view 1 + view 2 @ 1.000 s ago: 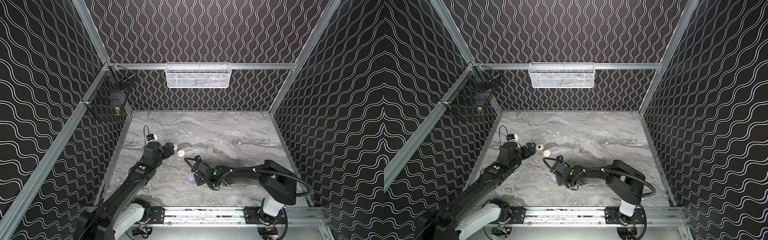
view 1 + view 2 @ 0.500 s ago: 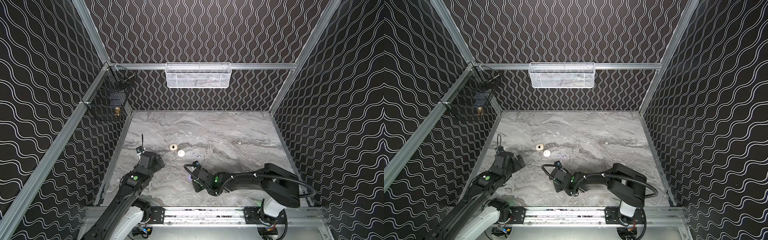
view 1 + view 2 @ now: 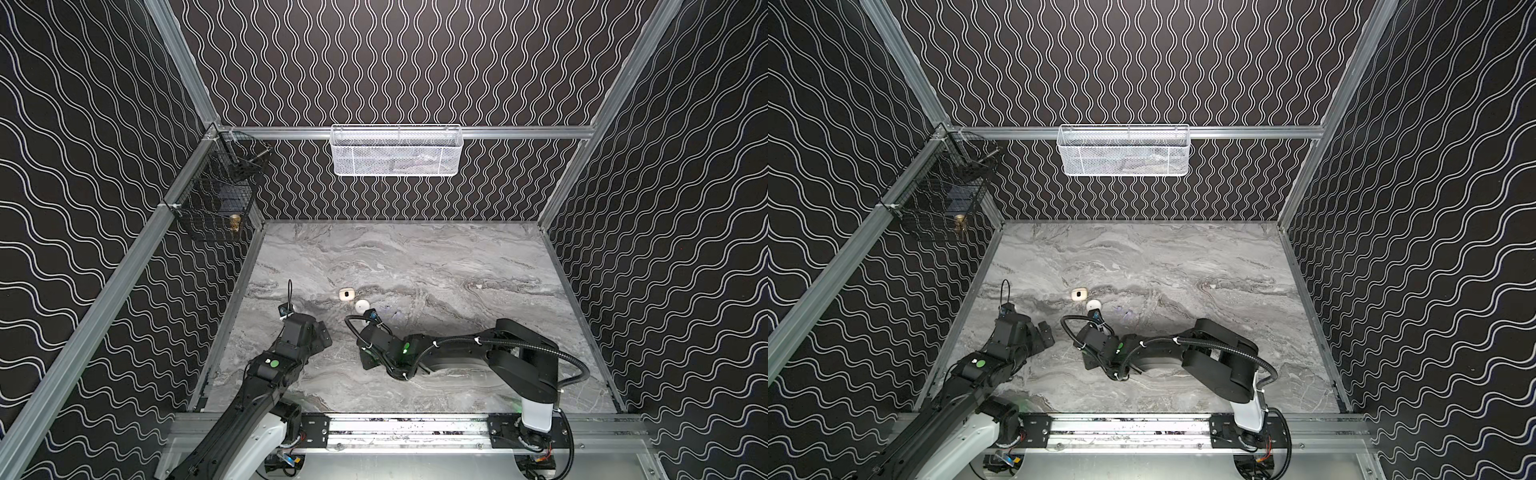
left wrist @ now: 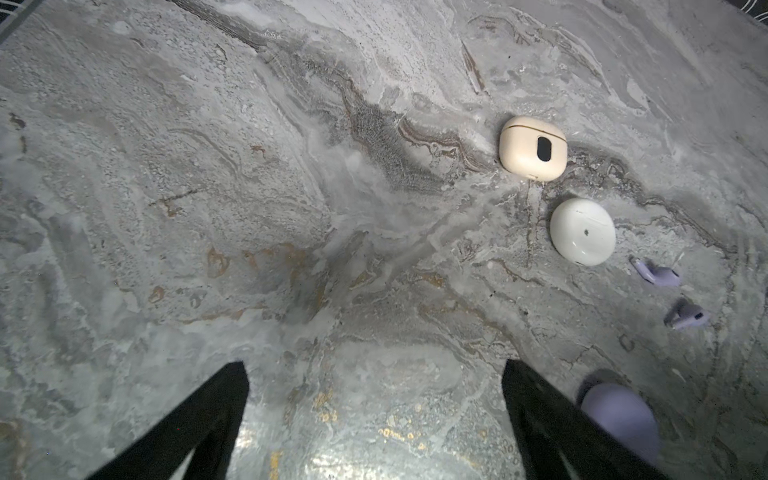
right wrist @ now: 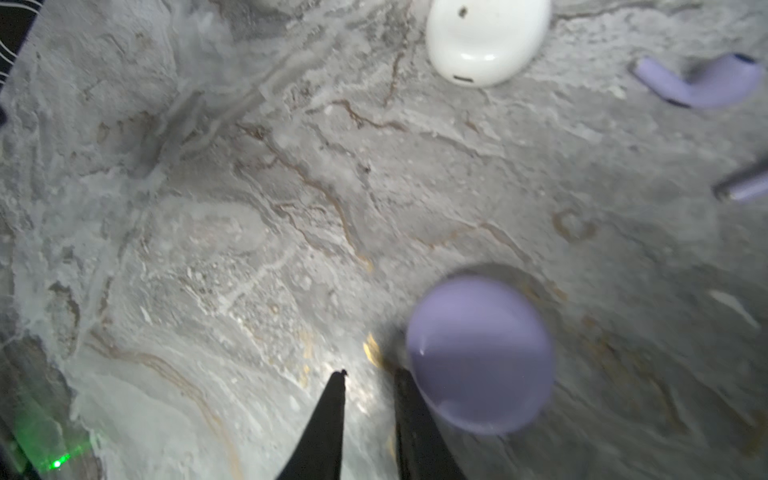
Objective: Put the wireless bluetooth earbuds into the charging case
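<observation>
Marble tabletop (image 3: 415, 257) inside the black wavy-walled cell, and nothing's packed yet.

Two lavender earbuds (image 4: 654, 274) (image 4: 685, 318) lie loose on the stone just past the white round case (image 4: 582, 231), with the cream case (image 4: 533, 148) beside that. The lavender case (image 5: 480, 353) sits lid-down-looking and shut, right by the right gripper (image 5: 371, 371), whose jaws have only a thin gap and nothing between them; can't tell if a finger touches it. The left gripper (image 4: 374, 365) is spread wide over bare marble. My guess is we're at the open-the-case step: one arm pins it, the other pops the lid, then the buds go in. Plenty of clear stone toward the back and right, and the walls are well apart from everything.
</observation>
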Tool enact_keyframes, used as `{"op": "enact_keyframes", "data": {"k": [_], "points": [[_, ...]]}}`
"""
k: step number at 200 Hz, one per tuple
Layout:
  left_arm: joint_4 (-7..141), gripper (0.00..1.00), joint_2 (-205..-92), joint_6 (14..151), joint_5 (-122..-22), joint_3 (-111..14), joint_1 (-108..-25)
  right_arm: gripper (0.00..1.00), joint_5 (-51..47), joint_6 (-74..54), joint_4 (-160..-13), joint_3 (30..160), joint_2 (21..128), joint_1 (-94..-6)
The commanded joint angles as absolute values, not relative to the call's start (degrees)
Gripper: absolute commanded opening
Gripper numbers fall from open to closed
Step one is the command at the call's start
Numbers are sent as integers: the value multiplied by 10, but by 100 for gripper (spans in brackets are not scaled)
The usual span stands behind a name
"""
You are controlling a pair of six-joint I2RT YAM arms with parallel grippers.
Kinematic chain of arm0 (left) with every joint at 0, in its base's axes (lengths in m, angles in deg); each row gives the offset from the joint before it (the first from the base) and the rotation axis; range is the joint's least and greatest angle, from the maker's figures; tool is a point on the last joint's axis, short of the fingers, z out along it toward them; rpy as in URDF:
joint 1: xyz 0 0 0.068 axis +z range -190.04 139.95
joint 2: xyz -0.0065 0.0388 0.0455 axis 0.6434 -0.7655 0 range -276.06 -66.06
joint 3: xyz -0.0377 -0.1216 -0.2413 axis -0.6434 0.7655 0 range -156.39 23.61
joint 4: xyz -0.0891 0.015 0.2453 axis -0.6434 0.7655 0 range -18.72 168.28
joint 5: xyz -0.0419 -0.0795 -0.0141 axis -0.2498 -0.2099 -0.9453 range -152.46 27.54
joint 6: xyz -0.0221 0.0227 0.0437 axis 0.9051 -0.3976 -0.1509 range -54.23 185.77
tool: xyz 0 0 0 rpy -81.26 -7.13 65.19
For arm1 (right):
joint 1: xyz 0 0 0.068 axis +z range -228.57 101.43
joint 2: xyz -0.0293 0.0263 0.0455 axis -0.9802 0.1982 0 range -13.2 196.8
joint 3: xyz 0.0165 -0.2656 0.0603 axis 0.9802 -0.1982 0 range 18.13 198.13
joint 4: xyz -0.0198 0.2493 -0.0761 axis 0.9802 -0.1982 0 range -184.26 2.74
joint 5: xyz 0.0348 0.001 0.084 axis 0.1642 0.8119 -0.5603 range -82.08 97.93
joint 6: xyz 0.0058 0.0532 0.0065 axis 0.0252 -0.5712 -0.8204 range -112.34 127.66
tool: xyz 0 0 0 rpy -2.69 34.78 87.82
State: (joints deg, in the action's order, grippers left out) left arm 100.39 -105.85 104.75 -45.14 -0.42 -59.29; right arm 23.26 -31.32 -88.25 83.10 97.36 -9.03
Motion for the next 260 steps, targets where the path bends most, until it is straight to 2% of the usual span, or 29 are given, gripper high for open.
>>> {"op": "enact_keyframes", "data": {"k": [1, 24, 50, 63, 102, 173, 199, 260], "points": [[991, 98, -1054, 1049, -459, -8, -593, 27, 241, -305, -872, 857, 978, -95], [985, 99, -1041, 1044, -467, -2, -593, 34, 226, -260, -877, 862, 941, -106], [983, 99, -1037, 1043, -467, 0, -593, 57, 218, -196, -850, 814, 874, -126], [982, 98, -1039, 1042, -466, -2, -593, 63, 182, -169, -839, 792, 859, -149], [984, 99, -1044, 1044, -456, -6, -593, 80, 83, -122, -824, 790, 894, -189], [979, 99, -1032, 1041, -456, -2, -593, 82, 16, -99, -851, 871, 1012, -196], [978, 98, -1032, 1039, -459, -1, -593, 82, 16, -100, -846, 850, 1003, -196], [973, 98, -1024, 1035, -470, 3, -592, 73, 5, -130, -808, 758, 929, -184]]}}
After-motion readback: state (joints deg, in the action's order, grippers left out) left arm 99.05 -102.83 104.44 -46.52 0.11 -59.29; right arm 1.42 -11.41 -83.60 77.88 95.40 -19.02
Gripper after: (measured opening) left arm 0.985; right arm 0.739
